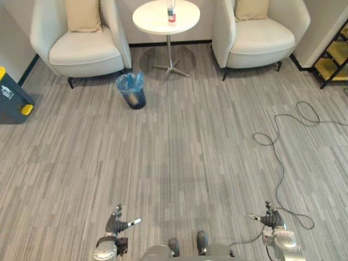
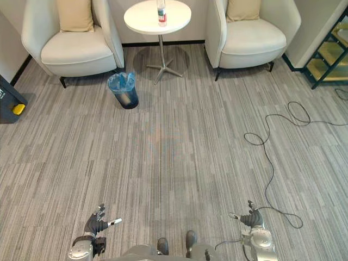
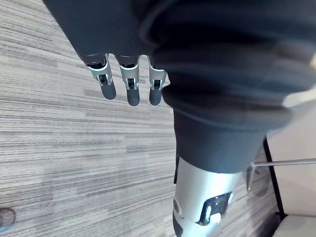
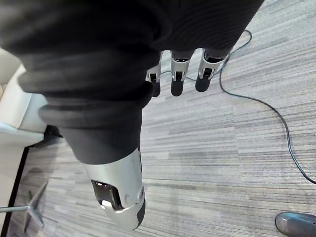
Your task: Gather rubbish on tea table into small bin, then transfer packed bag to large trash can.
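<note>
The round white desk [image 1: 155, 23] stands at the far side between 2 cream armchairs [image 1: 81, 51] and carries a bottle [image 1: 171, 11]. The small bin [image 1: 131, 92] with its blue liner sits on the carpet [image 1: 179, 157] just left of the desk's foot. The dark large trash can [image 1: 11, 99] with yellow trim stands at the left edge, while the left hand [image 1: 116, 223] and right hand [image 1: 272, 219] hang low over the near carpet, fingers apart and relaxed, both empty.
</note>
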### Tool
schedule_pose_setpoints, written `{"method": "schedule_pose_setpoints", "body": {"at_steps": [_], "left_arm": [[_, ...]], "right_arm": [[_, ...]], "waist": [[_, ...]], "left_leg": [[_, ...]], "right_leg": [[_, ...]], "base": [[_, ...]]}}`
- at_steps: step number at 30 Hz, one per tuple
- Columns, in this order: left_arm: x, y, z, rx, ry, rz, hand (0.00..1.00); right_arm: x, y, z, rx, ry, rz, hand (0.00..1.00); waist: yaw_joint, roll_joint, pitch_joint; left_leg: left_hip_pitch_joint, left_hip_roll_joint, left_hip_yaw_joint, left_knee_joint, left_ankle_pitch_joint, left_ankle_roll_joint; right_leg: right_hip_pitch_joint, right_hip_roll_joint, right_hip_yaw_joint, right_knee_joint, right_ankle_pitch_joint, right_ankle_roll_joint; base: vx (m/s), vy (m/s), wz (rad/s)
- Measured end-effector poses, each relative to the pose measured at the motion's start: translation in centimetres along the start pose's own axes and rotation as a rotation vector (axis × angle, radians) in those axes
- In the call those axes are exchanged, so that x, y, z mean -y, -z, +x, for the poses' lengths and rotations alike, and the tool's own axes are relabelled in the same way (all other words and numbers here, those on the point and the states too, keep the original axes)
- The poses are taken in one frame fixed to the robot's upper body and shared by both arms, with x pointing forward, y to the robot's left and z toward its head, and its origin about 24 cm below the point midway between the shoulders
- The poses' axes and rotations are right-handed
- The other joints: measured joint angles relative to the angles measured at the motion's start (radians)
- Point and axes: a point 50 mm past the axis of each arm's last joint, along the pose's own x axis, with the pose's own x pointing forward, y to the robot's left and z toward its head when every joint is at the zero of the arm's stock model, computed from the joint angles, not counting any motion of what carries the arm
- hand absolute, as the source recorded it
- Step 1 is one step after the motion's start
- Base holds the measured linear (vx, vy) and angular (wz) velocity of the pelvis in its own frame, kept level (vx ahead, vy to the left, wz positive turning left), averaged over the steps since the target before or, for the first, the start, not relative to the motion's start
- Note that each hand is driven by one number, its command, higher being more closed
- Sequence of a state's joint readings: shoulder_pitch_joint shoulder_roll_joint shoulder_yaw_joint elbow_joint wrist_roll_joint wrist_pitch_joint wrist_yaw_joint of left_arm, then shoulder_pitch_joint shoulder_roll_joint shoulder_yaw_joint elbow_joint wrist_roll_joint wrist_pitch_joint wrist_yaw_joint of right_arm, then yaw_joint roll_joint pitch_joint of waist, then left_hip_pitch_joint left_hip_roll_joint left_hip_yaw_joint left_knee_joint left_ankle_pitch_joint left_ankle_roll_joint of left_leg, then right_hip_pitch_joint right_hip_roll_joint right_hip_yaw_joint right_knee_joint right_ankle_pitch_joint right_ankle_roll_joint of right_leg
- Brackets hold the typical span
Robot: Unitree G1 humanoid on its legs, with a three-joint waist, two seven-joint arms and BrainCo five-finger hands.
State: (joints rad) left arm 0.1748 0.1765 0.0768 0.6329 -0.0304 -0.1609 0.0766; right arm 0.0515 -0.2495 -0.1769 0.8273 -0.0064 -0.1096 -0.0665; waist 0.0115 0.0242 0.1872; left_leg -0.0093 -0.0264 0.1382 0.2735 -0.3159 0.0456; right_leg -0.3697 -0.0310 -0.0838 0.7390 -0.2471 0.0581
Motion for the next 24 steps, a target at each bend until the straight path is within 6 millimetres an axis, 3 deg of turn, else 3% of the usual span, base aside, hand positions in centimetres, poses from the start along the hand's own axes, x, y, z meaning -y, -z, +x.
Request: {"method": "schedule_pose_setpoints", "body": {"at_steps": [2,4,5,6,7,8,9,10,11,12,13,14,15,17,19,21,22,23,24], "left_arm": [[-0.2,-0.2,0.2,0.007,-0.012,0.003,0.0],[0.0,-1.2,0.7,0.035,-0.014,-0.008,0.0],[0.2,-2.1,1.2,0.061,-0.01,-0.011,0.0],[0.2,-2.5,1.4,0.071,-0.009,-0.011,0.0],[0.4,-2.8,1.6,0.081,-0.009,-0.012,0.0],[0.7,-2.9,1.7,0.08,-0.002,-0.018,0.0],[0.9,-3.0,1.7,0.082,0.004,-0.015,0.0],[1.1,-3.1,1.9,0.082,0.009,-0.019,0.0],[1.3,-2.7,1.7,0.067,0.007,-0.034,0.0],[1.5,-1.6,1.1,0.037,0.008,-0.048,0.0],[1.5,-1.5,1.0,0.035,0.009,-0.048,0.0],[1.6,-1.4,1.0,0.031,0.009,-0.049,0.0],[1.7,-1.7,0.9,0.042,0.012,-0.055,0.0],[2.3,-2.1,0.7,0.068,0.031,-0.064,0.0],[2.5,-2.1,0.5,0.074,0.032,-0.076,0.0],[2.7,-1.2,-0.1,0.042,0.022,-0.111,0.0],[2.8,-0.9,-0.2,0.032,0.022,-0.12,0.0],[2.8,-0.2,-0.6,0.01,0.015,-0.128,0.0],[2.5,0.3,-0.8,-0.006,0.008,-0.127,0.0]], "right_arm": [[0.2,-0.1,0.0,0.0,0.004,-0.002,0.0],[0.6,-0.4,0.2,0.008,0.012,-0.005,0.0],[1.0,-0.6,0.3,0.015,0.02,-0.011,0.0],[1.3,-0.7,0.3,0.016,0.029,-0.012,0.0],[1.6,-0.6,0.3,0.014,0.042,-0.013,0.0],[1.8,-0.8,0.4,0.018,0.05,-0.015,0.0],[1.6,-1.3,0.6,0.031,0.05,-0.011,0.0],[1.4,-1.6,0.6,0.043,0.046,-0.005,0.0],[1.0,-1.9,0.6,0.055,0.037,0.0,0.0],[0.4,-2.2,0.6,0.074,0.017,0.002,0.0],[0.3,-2.3,0.6,0.077,0.014,0.008,0.0],[-0.5,-2.6,0.5,0.089,0.003,0.041,0.0],[-1.1,-2.8,0.4,0.107,-0.006,0.082,0.0],[-1.2,-3.2,0.4,0.128,-0.007,0.1,0.0],[-1.1,-3.5,0.5,0.134,-0.002,0.113,0.0],[-0.8,-3.8,0.9,0.129,0.016,0.14,0.0],[-0.7,-3.7,0.9,0.125,0.022,0.14,0.0],[-0.6,-3.3,0.8,0.113,0.03,0.134,0.0],[-0.8,-3.1,0.7,0.105,0.026,0.139,0.0]], "waist": [[-0.002,0.006,0.022],[-0.027,0.026,0.039],[-0.051,0.036,0.051],[-0.061,0.031,0.054],[-0.062,0.021,0.052],[-0.062,0.036,0.058],[-0.057,0.044,0.062],[-0.052,0.044,0.062],[-0.048,0.045,0.067],[-0.034,0.036,0.08],[-0.031,0.04,0.079],[-0.005,0.033,0.087],[0.018,0.007,0.093],[0.041,0.002,0.094],[0.063,0.003,0.094],[0.105,0.007,0.093],[0.114,0.012,0.089],[0.122,0.026,0.081],[0.123,0.023,0.075]], "left_leg": [[0.062,0.017,-0.007,-0.018,-0.018,0.003],[0.103,0.053,-0.043,-0.051,-0.029,-0.006],[0.137,0.076,-0.085,-0.098,-0.025,-0.012],[0.166,0.082,-0.114,-0.128,-0.022,-0.029],[0.195,0.095,-0.142,-0.122,-0.043,-0.074],[0.194,0.128,-0.17,-0.052,-0.057,-0.101],[0.176,0.145,-0.171,0.004,-0.041,-0.128],[0.132,0.151,-0.17,0.116,0.008,-0.185],[0.059,0.16,-0.166,0.332,0.138,-0.164],[-0.037,0.203,-0.148,0.623,0.229,-0.142],[-0.056,0.211,-0.137,0.676,0.214,-0.126],[-0.131,0.24,-0.092,0.818,0.163,-0.087],[-0.219,0.238,-0.046,0.845,0.13,-0.063],[-0.351,0.227,0.0,0.754,0.1,-0.048],[-0.438,0.171,0.005,0.503,0.102,-0.054],[-0.431,0.09,-0.045,0.029,0.191,-0.131],[-0.428,0.088,-0.051,-0.05,0.214,-0.14],[-0.433,0.095,-0.045,-0.105,0.223,-0.131],[-0.435,0.092,-0.048,-0.068,0.303,-0.091]], "right_leg": [[-0.036,-0.015,-0.071,-0.084,-0.013,0.003],[-0.074,-0.002,-0.112,-0.25,0.022,-0.001],[-0.097,0.0,-0.113,-0.391,0.101,0.007],[-0.11,-0.002,-0.103,-0.476,0.167,0.009],[-0.129,-0.003,-0.085,-0.525,0.292,-0.004],[-0.125,0.004,-0.106,-0.466,0.37,-0.068],[-0.125,0.012,-0.118,-0.429,0.344,-0.086],[-0.115,0.015,-0.133,-0.388,0.285,-0.1],[-0.05,0.032,-0.137,-0.378,0.224,-0.108],[0.083,0.06,-0.129,-0.423,0.179,-0.125],[0.108,0.068,-0.125,-0.436,0.173,-0.134],[0.212,0.086,-0.103,-0.491,0.159,-0.152],[0.299,0.081,-0.088,-0.55,0.142,-0.146],[0.396,0.081,-0.075,-0.635,0.128,-0.145],[0.461,0.076,-0.059,-0.678,0.1,-0.131],[0.545,0.055,-0.008,-0.716,0.049,-0.103],[0.567,0.056,0.007,-0.725,0.033,-0.095],[0.61,0.067,0.033,-0.726,-0.015,-0.082],[0.633,0.058,0.041,-0.712,-0.047,-0.084]], "base": [[0.4,0.01,0.06],[0.5,-0.055,0.59],[0.61,-0.124,0.93],[0.77,-0.196,0.99],[0.82,-0.252,0.74],[0.7,-0.235,0.41],[0.68,-0.252,0.29],[0.67,-0.29,0.2],[0.83,-0.328,0.15],[0.71,-0.262,0.01],[0.68,-0.199,-0.3],[0.61,-0.177,-0.3],[0.59,-0.168,-0.28],[0.55,-0.102,-0.11],[0.56,-0.013,-0.23],[0.59,0.092,-0.6],[0.62,0.175,-0.73],[0.63,0.23,-0.53],[0.78,0.264,-0.48]]}}
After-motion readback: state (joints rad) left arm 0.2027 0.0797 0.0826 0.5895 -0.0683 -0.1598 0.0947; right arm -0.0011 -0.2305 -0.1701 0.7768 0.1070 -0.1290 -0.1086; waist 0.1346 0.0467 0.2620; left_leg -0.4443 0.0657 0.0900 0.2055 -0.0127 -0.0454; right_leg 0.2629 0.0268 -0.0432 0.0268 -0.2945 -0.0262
